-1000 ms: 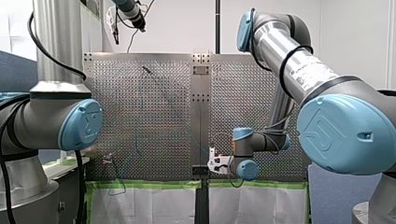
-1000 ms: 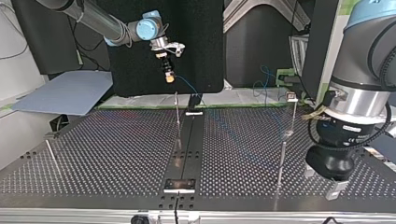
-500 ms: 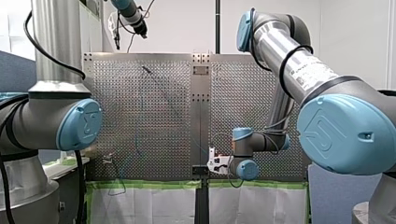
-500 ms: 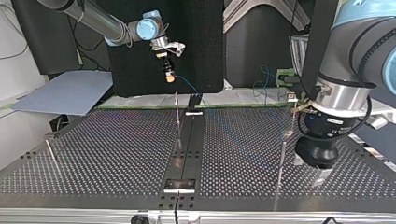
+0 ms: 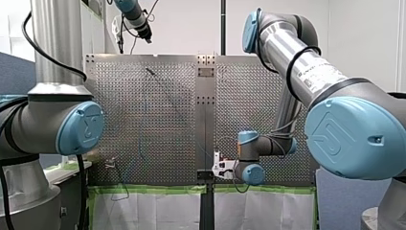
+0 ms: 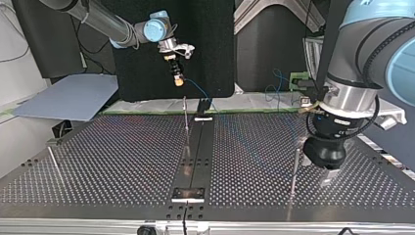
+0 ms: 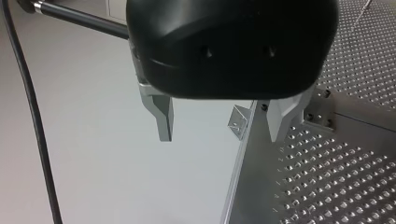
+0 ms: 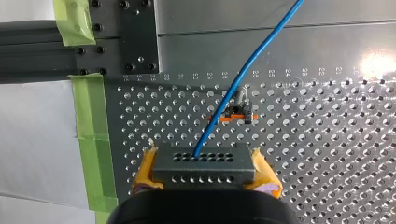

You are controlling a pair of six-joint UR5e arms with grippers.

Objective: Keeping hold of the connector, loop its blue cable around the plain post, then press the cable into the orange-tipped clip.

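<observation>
The connector (image 8: 204, 163) is clamped by my right gripper (image 8: 204, 173), upper left of the top view — my left gripper (image 7: 222, 135) is spread wide.

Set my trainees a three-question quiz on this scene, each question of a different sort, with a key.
1. True or false: my left gripper is shut on the connector.
2. What stands ahead of my right gripper in its wrist view? A. an orange-tipped clip B. a red cup C. a screwdriver
3. Fill in: the cable leaving the connector is ___ in colour.
Key: 1 false, it is open and empty; 2 A; 3 blue.
</observation>
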